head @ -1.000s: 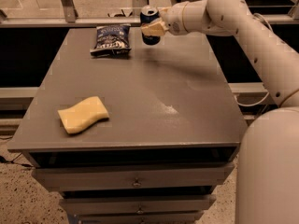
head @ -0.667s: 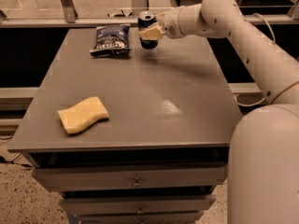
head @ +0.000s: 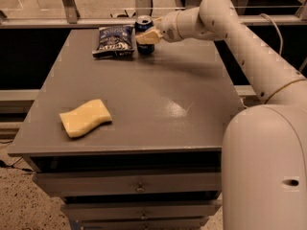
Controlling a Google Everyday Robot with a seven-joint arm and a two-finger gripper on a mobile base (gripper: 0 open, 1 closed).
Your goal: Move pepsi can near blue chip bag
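Observation:
The pepsi can (head: 144,25) stands upright on the grey table (head: 158,95) at the far edge, just right of the blue chip bag (head: 114,40), which lies flat with white lettering. My gripper (head: 147,36) reaches in from the right and its tan fingers (head: 149,37) are opening around the can's middle. The can's lower part rests at the table surface, close to the bag's right edge. The white arm stretches from the lower right across the table's right side.
A pale yellow sponge (head: 85,117) lies near the table's front left. The table has drawers (head: 139,186) below its front edge. A rail and dark gap run behind the table. The robot's white body (head: 266,171) fills the lower right.
The gripper with the can has moved left and a little down, bringing the can closer to the chip bag's right edge.

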